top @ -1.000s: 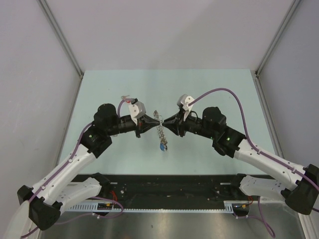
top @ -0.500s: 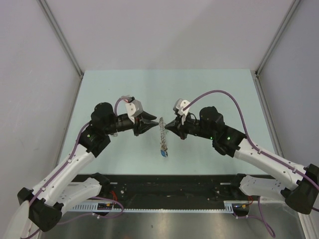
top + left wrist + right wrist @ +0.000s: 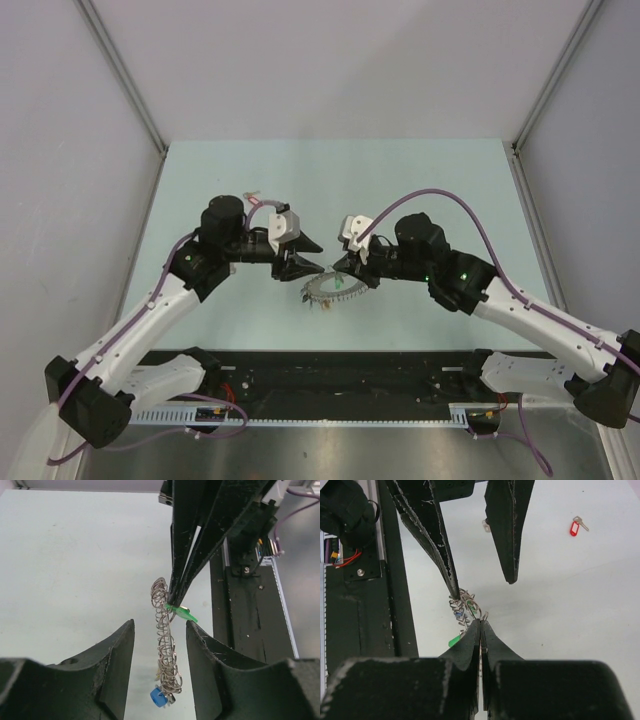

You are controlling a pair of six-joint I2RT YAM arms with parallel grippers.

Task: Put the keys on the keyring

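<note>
The keyring is a silvery coiled hoop held up over the table between the two arms. My right gripper is shut on its rim. A green tag sticks out just beside those fingertips, and it also shows under the right jaws as the green tag. In the left wrist view the keyring hangs edge-on with a blue-tagged key at its bottom. My left gripper is open, with a finger on either side of the hoop and touching nothing. A red-tagged key lies apart on the table.
A small silver metal piece lies on the table beyond the left fingers. The black base rail runs along the near edge, and grey walls close in the pale green table on three sides.
My left gripper opened, let go of the hoop and stayed about where it was. The right gripper closed fully on the hoop and lowered it, and the hoop swung over towards flat.
</note>
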